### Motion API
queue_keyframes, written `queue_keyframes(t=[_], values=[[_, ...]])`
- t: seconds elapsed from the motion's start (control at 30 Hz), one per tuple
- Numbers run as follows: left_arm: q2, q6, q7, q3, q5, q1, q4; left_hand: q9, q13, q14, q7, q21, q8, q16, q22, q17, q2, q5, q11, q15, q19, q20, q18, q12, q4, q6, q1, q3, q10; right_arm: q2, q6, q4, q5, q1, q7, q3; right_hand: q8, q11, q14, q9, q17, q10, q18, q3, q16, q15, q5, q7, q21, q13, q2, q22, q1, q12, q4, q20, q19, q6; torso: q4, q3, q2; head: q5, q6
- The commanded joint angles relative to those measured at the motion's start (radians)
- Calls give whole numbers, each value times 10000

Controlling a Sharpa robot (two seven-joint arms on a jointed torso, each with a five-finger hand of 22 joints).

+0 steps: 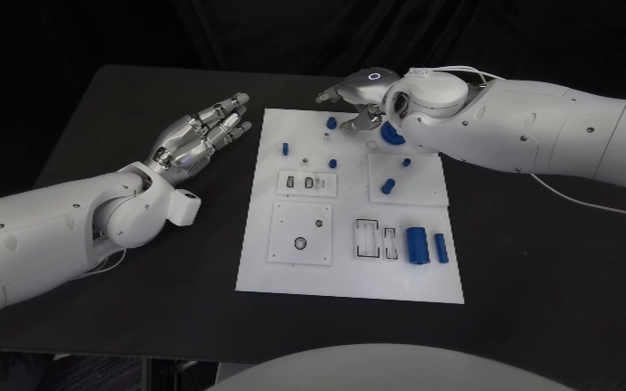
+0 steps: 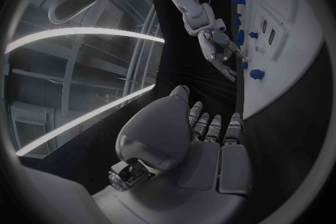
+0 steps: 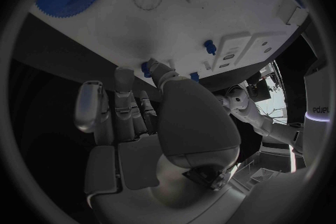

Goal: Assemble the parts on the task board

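Hardly any writing can be read from here. In the right wrist view a short word in dark letters stands upside down on a white robot body panel (image 3: pixel 318 106), above a glowing band, but it is too small to make out.

A white task board (image 1: pixel 342 273) lies in the middle of the black desk (image 1: pixel 522 264). The left hand (image 1: pixel 200 138) hovers over the desk just beside the board's left edge, fingers apart and holding nothing. The right hand (image 1: pixel 355 101) is over the board's far edge, fingers curled downward near a small blue part (image 1: pixel 331 122); whether it grips anything cannot be told. A blue gear (image 1: pixel 392 135) sits just beside it. Near the board's right edge, towards the near corner, lie a larger blue cylinder (image 1: pixel 418 243) and a slimmer blue cylinder (image 1: pixel 441 247).
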Motion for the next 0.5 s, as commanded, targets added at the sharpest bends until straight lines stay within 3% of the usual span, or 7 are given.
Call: queue_keyframes(t=[0.03, 0.1, 0.23, 0.33, 0.37, 0.4, 0.5], values=[[-25, 128, 646, 8, -2, -16, 32, 5, -6, -5, 51, 52, 23, -36, 9, -9, -21, -33, 76, 73, 2, 59, 109, 31, 55, -36, -42, 21, 26, -243, -1171, 127, -1, -14, -172, 21, -17, -39, -79, -75, -47, -206, 94, -37, -29, -22, 35, -18, -73, -12, 65, -31, 181, 62, -53, -6, -60, -66, 0, -3, -1, -12, 54], [-46, 119, 650, 8, -2, -17, 44, 4, -6, -5, 49, 55, 22, -36, 12, -9, -20, -31, 81, 81, 6, 63, 110, 31, 55, -44, -43, 24, 24, -506, -1626, 315, 0, 28, -74, 38, 19, -65, -43, -60, 32, -193, 81, -32, 30, -46, 133, 32, -47, 9, 114, 27, 275, 182, -109, -25, -11, 93, 10, -1, 0, -68, 97], [-84, 103, 663, 8, -2, -18, 62, 5, -5, -5, 43, 58, 22, -36, 13, -9, -19, 15, 90, 103, 10, 76, 111, 33, 59, -41, -47, 30, 28, -1072, -1925, 814, 1, 199, -70, 52, 153, -156, 181, 11, 322, 222, 27, -77, 245, -130, 328, 142, 96, 117, 241, 267, 418, 791, -200, -106, 222, 803, 10, 1, -3, -53, 191], [-121, 76, 676, 8, -2, -18, 86, 5, -4, -5, 44, 58, 22, -36, 13, -9, -19, 39, 92, 110, 10, 81, 111, 33, 62, -40, -50, 32, 30, -1725, -1873, 1432, 1, 375, -128, 56, 554, -185, 326, 347, 412, 1225, -4, -82, 304, -168, 381, 458, 165, 312, 362, 407, 422, 1552, -164, -145, 366, 2522, 20, 1, 2, -59, 210], [-130, 66, 682, 8, -2, -19, 93, 7, -2, -5, 44, 60, 25, -36, 14, -9, -21, 64, 95, 112, 12, 85, 111, 35, 66, -26, -54, 33, 36, -1979, -1815, 1666, 1, 428, -136, 56, 674, -207, 463, 376, 511, 1760, -24, -37, 372, -194, 429, 591, 224, 409, 379, 482, 412, 1844, -128, -152, 462, 2839, 17, 3, 1, -76, 209], [-134, 60, 685, 8, -2, -19, 97, 9, 0, -5, 40, 61, 27, -36, 15, -9, -24, 95, 96, 114, 14, 90, 111, 37, 68, -19, -57, 35, 40, -2183, -1770, 1851, 1, 465, -143, 55, 813, -463, 741, 405, 778, 3087, -67, 77, 540, -253, 453, 811, 369, 671, 417, 657, 404, 2530, -52, -188, 672, 3263, 7, 3, -1, -81, 206], [-140, 47, 696, 8, -2, -19, 107, 9, 0, -5, 40, 61, 27, -36, 15, -9, -24, 95, 96, 114, 14, 90, 111, 37, 68, -19, -57, 35, 40, -2773, -1643, 2346, 1, 536, -145, 46, 863, -1026, 939, 376, 747, 4656, -73, 86, 460, -548, 273, 831, 408, 1240, 225, 722, 295, 3588, 83, -435, 799, 3708, -5, -6, -11, -94, 180]])
